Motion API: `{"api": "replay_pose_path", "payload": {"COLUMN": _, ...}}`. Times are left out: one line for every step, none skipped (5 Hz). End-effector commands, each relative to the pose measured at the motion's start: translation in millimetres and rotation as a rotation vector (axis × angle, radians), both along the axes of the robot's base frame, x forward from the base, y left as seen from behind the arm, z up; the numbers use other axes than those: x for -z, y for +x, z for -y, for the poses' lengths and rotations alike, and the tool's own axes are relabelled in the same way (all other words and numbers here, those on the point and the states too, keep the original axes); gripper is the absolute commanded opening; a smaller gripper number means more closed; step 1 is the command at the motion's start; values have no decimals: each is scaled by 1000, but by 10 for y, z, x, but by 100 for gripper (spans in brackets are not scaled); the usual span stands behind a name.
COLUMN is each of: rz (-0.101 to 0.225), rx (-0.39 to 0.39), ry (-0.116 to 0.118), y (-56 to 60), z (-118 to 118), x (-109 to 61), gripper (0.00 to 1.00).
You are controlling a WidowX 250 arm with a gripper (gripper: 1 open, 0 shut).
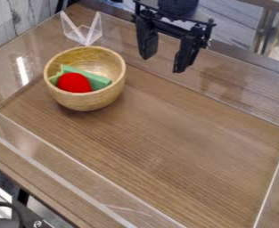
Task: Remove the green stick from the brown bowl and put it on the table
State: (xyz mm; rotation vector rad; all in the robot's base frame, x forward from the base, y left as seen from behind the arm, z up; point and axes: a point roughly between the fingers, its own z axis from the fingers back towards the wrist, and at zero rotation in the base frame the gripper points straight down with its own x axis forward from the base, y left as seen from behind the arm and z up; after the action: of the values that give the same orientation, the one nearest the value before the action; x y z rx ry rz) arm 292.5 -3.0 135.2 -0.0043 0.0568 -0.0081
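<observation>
Overhead, the pincer (pixel 166 52) hangs released, its fingers spread and pointing down, grasping nothing. Well to its left and nearer the camera, the brown bowl (pixel 86 97) sits on the worktop (pixel 189 142), holding the green stick (pixel 94 77) beside a red ball (pixel 71 82).

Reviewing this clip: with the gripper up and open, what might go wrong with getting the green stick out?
1. The red ball lies on the green stick in the brown bowl, so the open gripper might grab or eject the ball.
2. The stick lies low against the bowl wall; fingers may hit the rim and shift the bowl.
</observation>
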Motion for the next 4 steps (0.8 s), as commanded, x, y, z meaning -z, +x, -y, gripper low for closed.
{"api": "replay_pose_path", "payload": {"rz": -32, "rx": 61, "ry": 0, "y": -102, "z": 65, "x": 112, "gripper": 100}}
{"api": "replay_pose_path", "payload": {"rz": -36, "rx": 270, "ry": 14, "y": -215, "z": -135, "x": 113, "gripper": 100}}
{"api": "replay_pose_path", "payload": {"rz": -11, "rx": 356, "ry": 30, "y": -179, "z": -335, "x": 127, "gripper": 100}}
{"api": "replay_pose_path", "payload": {"rz": 0, "rx": 413, "ry": 52, "y": -134, "z": -616, "x": 161, "gripper": 100}}
